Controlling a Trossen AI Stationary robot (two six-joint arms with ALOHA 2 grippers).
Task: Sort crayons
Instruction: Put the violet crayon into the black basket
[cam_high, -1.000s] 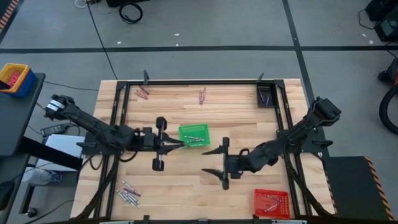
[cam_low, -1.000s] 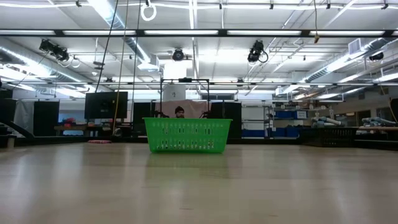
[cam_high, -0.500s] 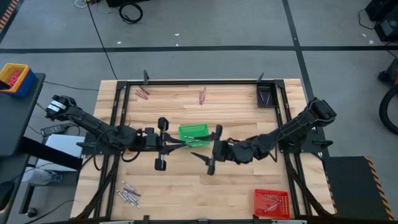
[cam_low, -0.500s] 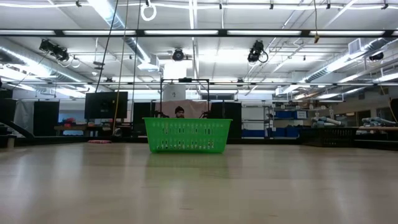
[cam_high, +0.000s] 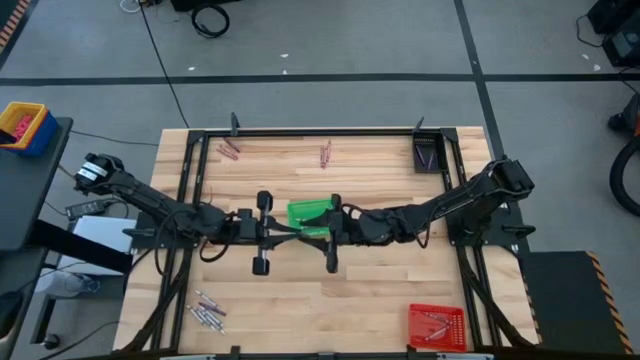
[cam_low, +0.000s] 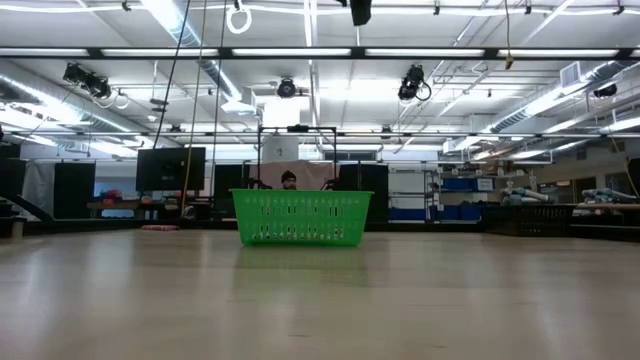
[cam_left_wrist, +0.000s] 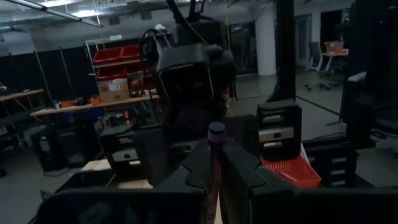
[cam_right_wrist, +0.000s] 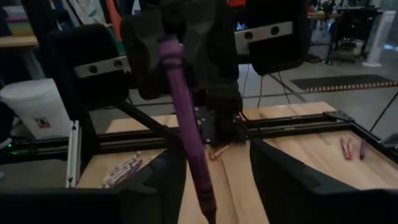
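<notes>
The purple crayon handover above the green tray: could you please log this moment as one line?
left gripper: shut on purple crayon | right gripper: open around crayon, not yet gripping | place: over green tray

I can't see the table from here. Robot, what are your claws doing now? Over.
Left claw shut on purple crayon, above green tray. Right claw open around the crayon's other end, facing left claw. Nothing in the way.
</notes>
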